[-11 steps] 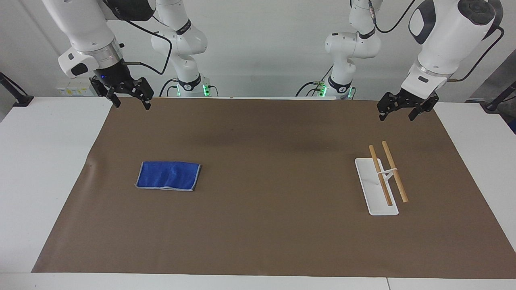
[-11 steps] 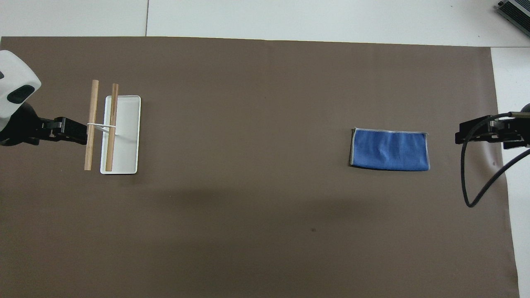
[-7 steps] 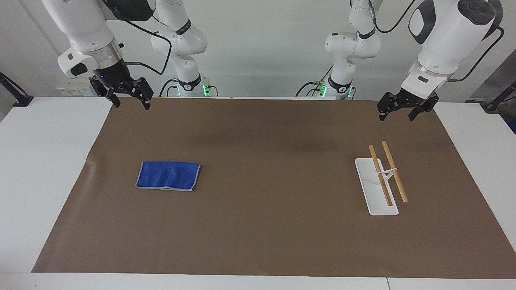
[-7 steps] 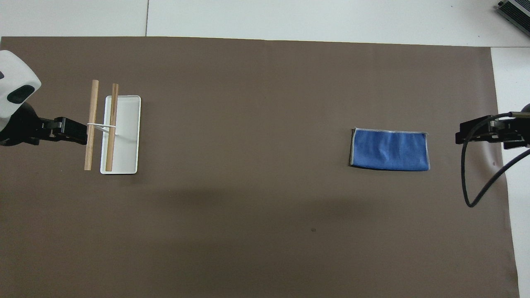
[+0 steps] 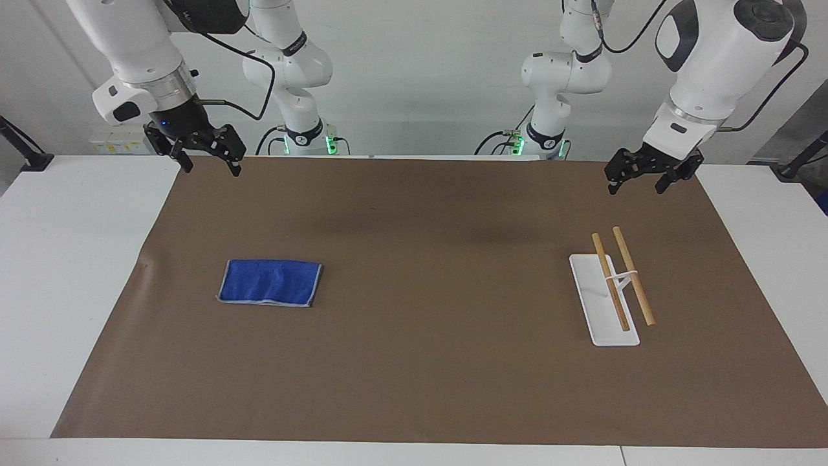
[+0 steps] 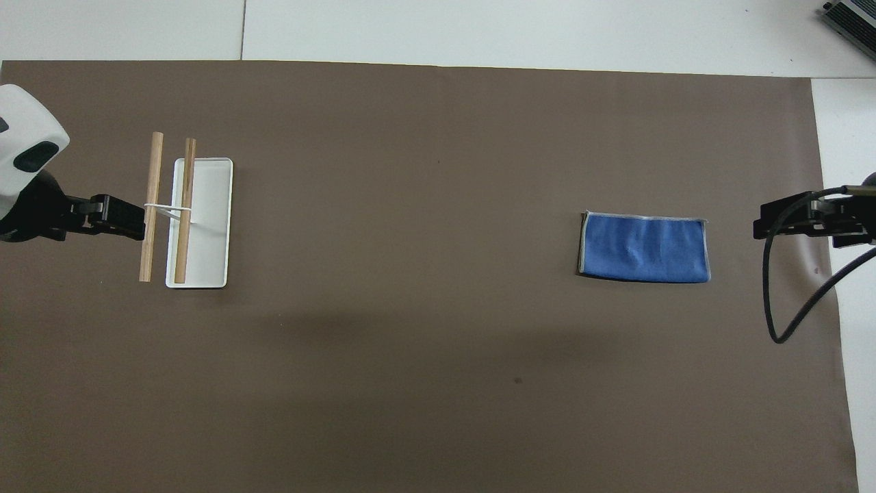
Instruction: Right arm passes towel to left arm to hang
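The blue towel [image 5: 270,283] lies flat and folded on the brown mat toward the right arm's end; it also shows in the overhead view [image 6: 643,247]. My right gripper [image 5: 212,169] is open and empty, up in the air over the mat's corner by the robots; in the overhead view [image 6: 758,228] it shows beside the towel, apart from it. My left gripper [image 5: 636,189] is open and empty, raised over the mat at the left arm's end; in the overhead view [image 6: 139,220] its tip shows at the stand's outer rod.
A white stand [image 5: 598,304] with two wooden rods [image 5: 634,275] stands on the mat toward the left arm's end, also in the overhead view [image 6: 209,219]. The brown mat [image 5: 420,272] covers most of the white table.
Both grippers have shifted only very slightly in the air. The towel and the stand have not moved.
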You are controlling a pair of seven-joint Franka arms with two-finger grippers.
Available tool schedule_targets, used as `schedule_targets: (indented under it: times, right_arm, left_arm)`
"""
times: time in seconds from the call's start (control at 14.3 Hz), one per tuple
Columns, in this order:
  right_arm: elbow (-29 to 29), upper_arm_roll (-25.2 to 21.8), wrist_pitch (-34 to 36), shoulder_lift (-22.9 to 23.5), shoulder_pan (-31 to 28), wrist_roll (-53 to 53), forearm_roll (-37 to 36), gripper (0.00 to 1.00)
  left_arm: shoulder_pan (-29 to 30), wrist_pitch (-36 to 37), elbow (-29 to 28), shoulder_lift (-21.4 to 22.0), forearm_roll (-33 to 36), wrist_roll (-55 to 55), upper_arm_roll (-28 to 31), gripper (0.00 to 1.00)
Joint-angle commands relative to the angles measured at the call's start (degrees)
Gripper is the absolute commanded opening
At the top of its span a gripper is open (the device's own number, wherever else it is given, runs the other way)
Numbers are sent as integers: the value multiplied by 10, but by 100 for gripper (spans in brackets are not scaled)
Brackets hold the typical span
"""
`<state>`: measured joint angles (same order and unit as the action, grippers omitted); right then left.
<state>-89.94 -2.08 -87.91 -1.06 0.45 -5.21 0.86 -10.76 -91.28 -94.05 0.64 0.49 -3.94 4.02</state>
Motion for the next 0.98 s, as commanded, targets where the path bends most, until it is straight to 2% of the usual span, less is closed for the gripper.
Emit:
schedule_targets:
  times: [0.0,0.21,0.56,0.7,0.91]
  right_arm:
    - [-16,-1,-6,-14,0,-4,-2,100]
    - [-52,-2,-46,-24,-2,-3,-2,100]
    - [-160,-3,-149,-36,-2,-2,-1,100]
    - [-206,-3,-205,-36,-7,-1,-1,100]
    - [-240,-3,-266,-15,-6,-1,-1,100]
  left_arm:
    - [-3,0,-17,15,-6,-2,2,100]
    - [-3,0,-17,15,-6,-3,2,100]
    - [-3,1,-17,15,-6,-2,2,100]
    - [-3,0,-17,15,-6,-2,2,100]
    - [-3,0,-17,15,-6,-2,2,100]
